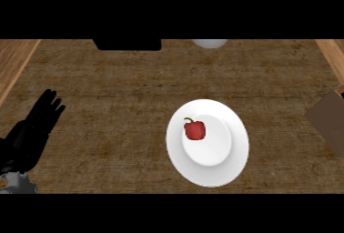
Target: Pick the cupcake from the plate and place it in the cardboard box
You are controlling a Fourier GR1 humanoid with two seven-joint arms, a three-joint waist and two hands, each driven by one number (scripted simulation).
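A white plate lies on the brown counter, a little right of centre. On it rests a small red bell pepper with a green stem; no cupcake shows. At the right edge a brown cardboard box is partly cut off by the view. My left hand stands at the far left with straight fingers pointing up, open and holding nothing, well apart from the plate. The right hand does not show.
A black object sits at the counter's far edge, with a pale round object to its right. Lighter wooden strips run along the left and right sides.
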